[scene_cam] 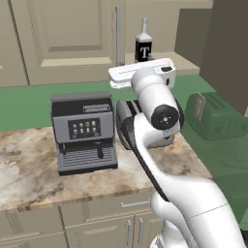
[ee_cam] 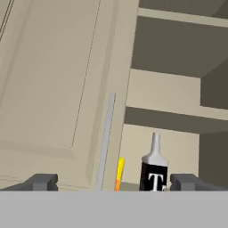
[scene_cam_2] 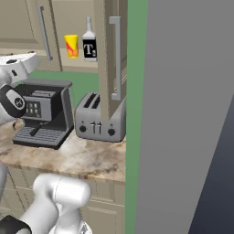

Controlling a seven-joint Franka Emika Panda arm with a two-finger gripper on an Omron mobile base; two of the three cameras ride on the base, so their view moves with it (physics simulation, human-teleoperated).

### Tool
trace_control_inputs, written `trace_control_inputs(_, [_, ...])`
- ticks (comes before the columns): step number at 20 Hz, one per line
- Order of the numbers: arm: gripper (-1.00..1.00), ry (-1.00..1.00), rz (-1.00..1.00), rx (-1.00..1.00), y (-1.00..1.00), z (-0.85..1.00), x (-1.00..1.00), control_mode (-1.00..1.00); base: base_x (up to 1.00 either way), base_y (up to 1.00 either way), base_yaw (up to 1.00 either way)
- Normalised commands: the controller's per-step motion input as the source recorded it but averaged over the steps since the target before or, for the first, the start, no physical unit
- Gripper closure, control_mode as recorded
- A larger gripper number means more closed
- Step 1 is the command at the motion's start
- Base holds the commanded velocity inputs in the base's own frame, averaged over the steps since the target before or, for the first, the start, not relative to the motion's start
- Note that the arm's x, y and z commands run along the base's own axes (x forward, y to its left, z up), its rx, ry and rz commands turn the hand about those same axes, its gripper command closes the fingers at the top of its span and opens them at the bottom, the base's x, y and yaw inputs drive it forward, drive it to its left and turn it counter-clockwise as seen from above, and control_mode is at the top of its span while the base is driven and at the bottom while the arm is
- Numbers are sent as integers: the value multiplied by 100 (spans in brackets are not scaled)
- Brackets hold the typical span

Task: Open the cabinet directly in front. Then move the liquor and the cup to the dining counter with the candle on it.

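Two items are waiting: gripper (ee_cam: 110, 182), jaws gaping wide and empty, should be centring on the liquor (ee_cam: 153, 171) beside the cup (ee_cam: 120, 173)

Glossy white rounded arm (scene_cam: 193, 203), dark joint bands — black round cap (centre bolt), dark fingertips (ee_cam: 44, 181)

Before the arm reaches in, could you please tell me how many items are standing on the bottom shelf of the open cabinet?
2: the liquor stands on the shelf, with the cup just to its left in the right base view. More may be hidden behind the closed left door.
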Motion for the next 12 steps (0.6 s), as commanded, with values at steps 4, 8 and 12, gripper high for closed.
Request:
trace_control_inputs(4, [-100, 0, 0, -1, 46, 11, 44, -100, 0, 0, 0])
trace_control_inputs(8, [-100, 6, -1, 0, 15, 0, 75, -100, 0, 0, 0])
trace_control_inputs(12, [-100, 11, 0, 0, 0, 0, 85, -100, 0, 0, 0])
